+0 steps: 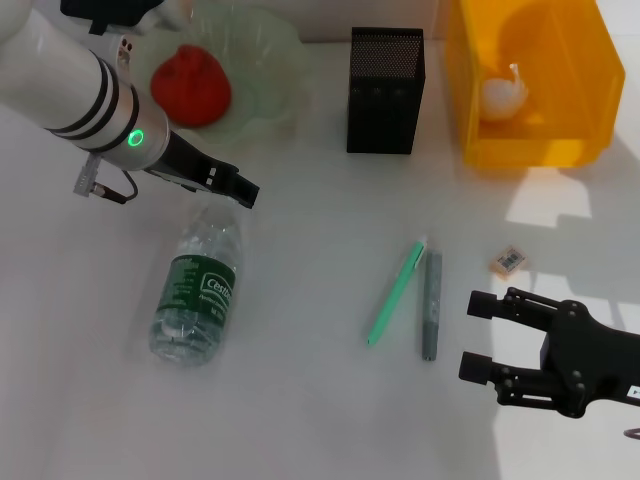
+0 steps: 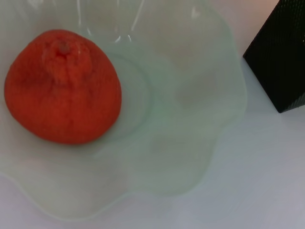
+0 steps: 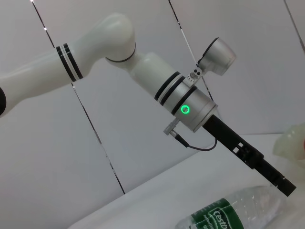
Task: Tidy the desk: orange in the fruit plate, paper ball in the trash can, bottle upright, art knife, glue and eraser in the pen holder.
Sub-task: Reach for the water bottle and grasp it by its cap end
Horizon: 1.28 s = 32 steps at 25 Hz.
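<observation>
Head: orange in fruit plate, paper ball in trash can, both done. Bottle lies flat on surface; left pincer at its cap end, can't tell its state. Eraser and two pens lie loose; pen holder waits. Right pincer apart, idle.
Left wrist: orange sits in plate.
Right wrist: bottle not yet upright.

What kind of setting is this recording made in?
Most likely a staged desk-tidying setup in a lab or office: a white table with a black mesh pen holder, loose pens, a fallen bottle and an orange-yellow trash can. Plain panelled walls show behind in the right wrist view.
</observation>
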Available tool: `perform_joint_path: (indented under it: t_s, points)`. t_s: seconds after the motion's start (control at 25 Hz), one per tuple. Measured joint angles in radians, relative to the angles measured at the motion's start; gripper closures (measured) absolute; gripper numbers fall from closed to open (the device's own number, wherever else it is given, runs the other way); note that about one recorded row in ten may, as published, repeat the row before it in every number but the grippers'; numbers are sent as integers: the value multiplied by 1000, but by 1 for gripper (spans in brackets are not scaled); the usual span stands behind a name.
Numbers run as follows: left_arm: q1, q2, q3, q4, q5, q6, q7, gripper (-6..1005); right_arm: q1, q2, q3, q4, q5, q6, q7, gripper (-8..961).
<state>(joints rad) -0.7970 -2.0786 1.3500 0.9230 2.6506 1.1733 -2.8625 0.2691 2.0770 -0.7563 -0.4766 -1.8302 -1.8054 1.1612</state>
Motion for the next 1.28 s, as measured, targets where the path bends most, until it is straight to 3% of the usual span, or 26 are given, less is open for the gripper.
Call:
perform_joint_path:
  t_s: [0.6,1.12,1.28]
  points:
    - [1,-1,68,-24,-12,-27,-16,169,18,0,0,14,-4,22,0,127]
    - [14,-2,114,7,-10,-31,-10,478,25,0,0,26,-12,28,0,126]
    - [81,0,179,148,-16,-8,29,522,24,0,0,26,-12,28,0,126]
